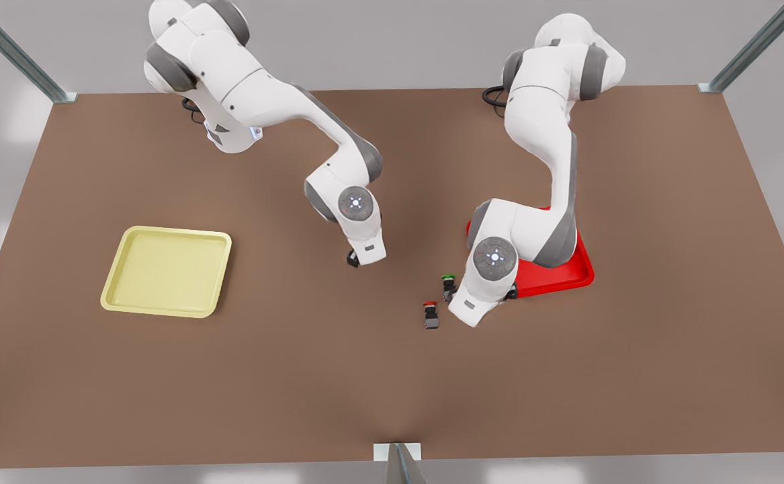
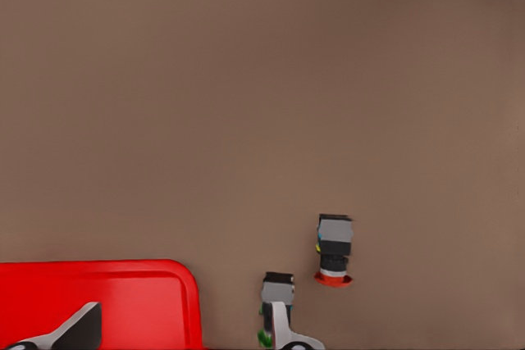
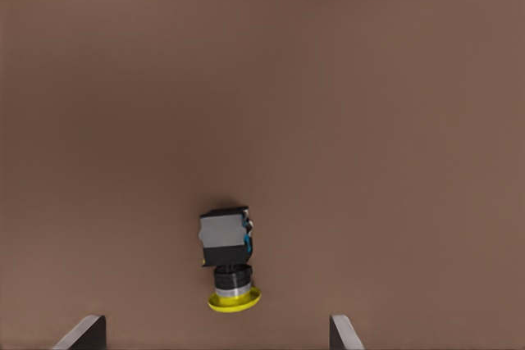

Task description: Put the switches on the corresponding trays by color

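The yellow-capped switch (image 3: 228, 260) lies on its side on the brown table, just ahead of my right gripper (image 3: 213, 335), whose open fingers stand wide to either side of it. In the front view that gripper (image 1: 358, 259) hangs near the table's middle. The red-capped switch (image 1: 431, 314) (image 2: 335, 252) lies beside my left gripper (image 1: 465, 310). That gripper (image 2: 180, 338) is open and holds nothing; one of its fingers (image 2: 283, 329) is right by the green-capped switch (image 2: 276, 297). The pale yellow tray (image 1: 163, 232) sits at the front view's left. The red tray (image 1: 576, 269) (image 2: 123, 272) sits under the left arm.
The green-capped switch (image 1: 447, 286) stands between the red-capped one and the red tray. Metal frame posts (image 1: 402, 464) mark the table's edges. Bare brown tabletop stretches between the two trays and along the near edge.
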Tool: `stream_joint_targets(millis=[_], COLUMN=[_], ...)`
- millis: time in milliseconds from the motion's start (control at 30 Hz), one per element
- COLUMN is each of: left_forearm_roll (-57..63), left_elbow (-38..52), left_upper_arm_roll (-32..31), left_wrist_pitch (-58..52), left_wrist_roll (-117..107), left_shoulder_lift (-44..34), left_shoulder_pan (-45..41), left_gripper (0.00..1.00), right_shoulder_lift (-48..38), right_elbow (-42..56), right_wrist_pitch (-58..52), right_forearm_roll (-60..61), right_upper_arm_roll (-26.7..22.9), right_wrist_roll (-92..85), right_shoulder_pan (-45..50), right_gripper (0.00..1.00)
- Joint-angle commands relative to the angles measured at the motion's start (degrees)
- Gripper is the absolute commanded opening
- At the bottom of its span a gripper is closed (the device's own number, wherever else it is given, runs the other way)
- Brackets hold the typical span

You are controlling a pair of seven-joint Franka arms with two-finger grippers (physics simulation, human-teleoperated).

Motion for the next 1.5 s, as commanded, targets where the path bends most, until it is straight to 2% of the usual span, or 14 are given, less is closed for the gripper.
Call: stream_joint_targets(millis=[0,167,367,633,1133,1167,1200,1333,1467], left_forearm_roll=[-5.5,-7.9,-7.9,-7.5,-7.4,-7.4,-7.3,-7.2,-7.2], left_elbow=[0.0,3.0,2.5,2.0,1.9,1.9,1.9,1.9,2.0], left_upper_arm_roll=[-0.2,-0.3,-0.5,-2.7,-7.0,-7.0,-6.9,-6.9,-7.0], left_wrist_pitch=[0.3,5.8,7.2,9.8,18.1,18.1,18.1,19.5,21.0], left_wrist_roll=[-0.9,-6.8,-6.6,-0.3,1.9,1.9,1.9,1.9,1.9], left_shoulder_lift=[0.0,5.0,6.3,8.8,11.1,11.1,11.2,12.4,14.5], left_shoulder_pan=[-0.1,-2.7,-2.9,-3.4,-4.8,-4.8,-4.8,-4.8,-6.1], left_gripper=[1.00,1.00,1.00,1.00,1.00,1.00,1.00,1.00,1.00], right_shoulder_lift=[0.0,1.8,6.0,6.8,10.3,10.3,10.3,10.2,10.2], right_elbow=[-0.9,-1.9,-1.6,-3.0,-1.9,-1.9,-1.9,-1.8,-1.4], right_wrist_pitch=[1.3,3.1,7.4,7.3,12.0,12.0,12.0,12.0,11.9], right_forearm_roll=[0.0,-0.1,-0.6,-6.5,-6.8,-6.8,-6.8,-6.8,-6.8], right_upper_arm_roll=[0.0,-0.1,-0.7,-1.5,-2.2,-2.2,-2.2,-2.2,-2.2], right_wrist_roll=[-0.1,0.0,0.8,7.8,8.1,8.1,8.1,8.1,8.1], right_shoulder_pan=[0.0,0.1,2.2,3.1,4.1,4.1,4.2,4.2,4.2], right_gripper=[1.00,1.00,1.00,1.00,1.00,0.89,0.70,0.68,0.59])
